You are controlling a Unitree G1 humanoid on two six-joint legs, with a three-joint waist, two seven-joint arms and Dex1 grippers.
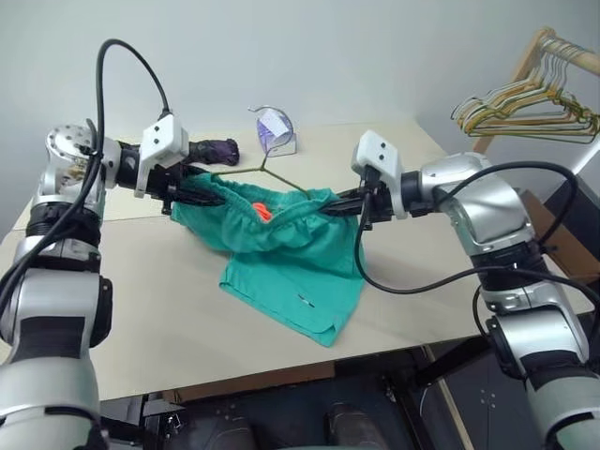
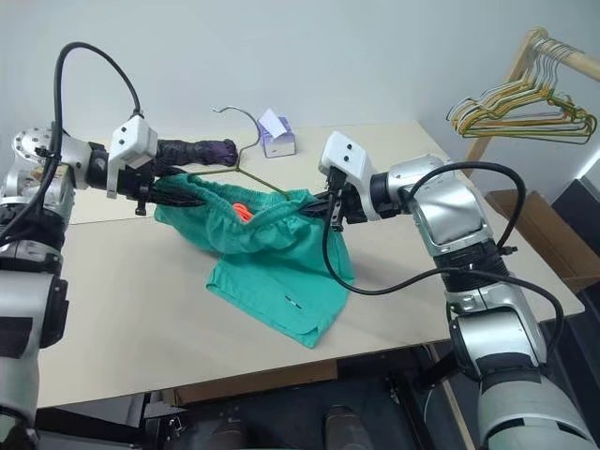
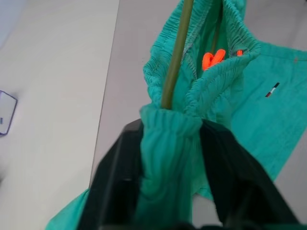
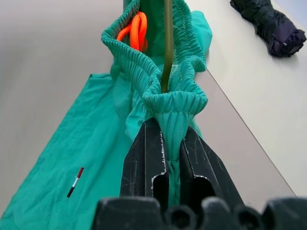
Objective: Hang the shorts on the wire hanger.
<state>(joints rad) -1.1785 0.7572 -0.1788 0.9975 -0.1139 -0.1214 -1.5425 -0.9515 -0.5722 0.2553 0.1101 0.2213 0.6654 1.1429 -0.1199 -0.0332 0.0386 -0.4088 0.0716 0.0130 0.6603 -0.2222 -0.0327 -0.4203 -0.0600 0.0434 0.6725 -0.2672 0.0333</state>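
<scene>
1. Right now we hold the shorts stretched between our two grippers above the table, waistband up, with one leg draped down onto the tabletop.
2. Our left gripper has a bunch of the waistband between its fingers, which stand partly apart around the cloth.
3. Our right gripper is pinched tight on the other end of the waistband.
4. We see the hanger sitting inside the waistband opening, its wire running between the two grips, with its neck and hook rising above the cloth.
5. An orange drawstring shows inside the waist.
6. Behind the left gripper lies an umbrella, with a small box near it.
</scene>
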